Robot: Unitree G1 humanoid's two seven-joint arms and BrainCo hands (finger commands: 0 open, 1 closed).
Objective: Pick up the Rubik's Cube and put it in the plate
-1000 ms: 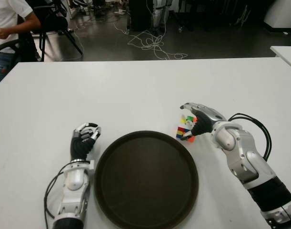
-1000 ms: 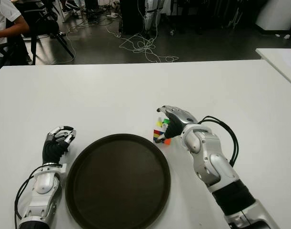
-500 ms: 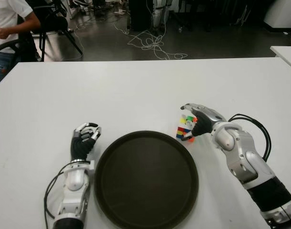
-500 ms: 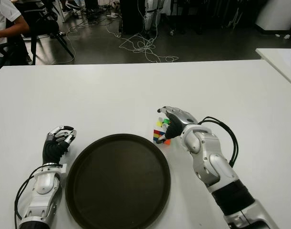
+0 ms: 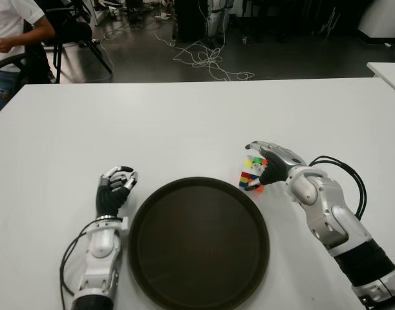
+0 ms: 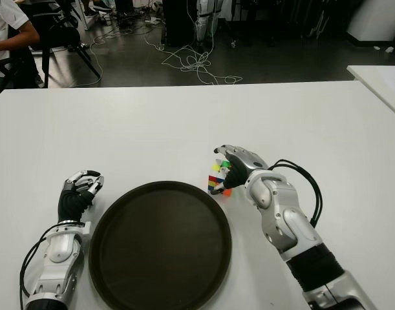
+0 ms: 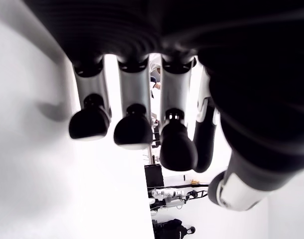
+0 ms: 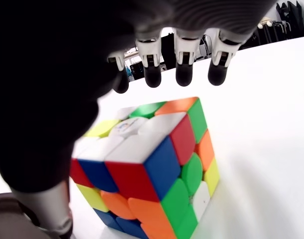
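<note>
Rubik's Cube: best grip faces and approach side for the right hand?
Pinch the Rubik's Cube on two opposite side faces, coming from the right. It sits flat on the table by the plate rim; the right hand, fingers open, is low beside it.

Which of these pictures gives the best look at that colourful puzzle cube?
The right wrist view: the cube fills the picture, three coloured faces plain, fingers above it. Both eye views show it small, half hidden by the right hand. The left wrist view misses it.

small printed logo on the Rubik's Cube (image 8: 142, 164) white centre sticker, not legible, no other text
</note>
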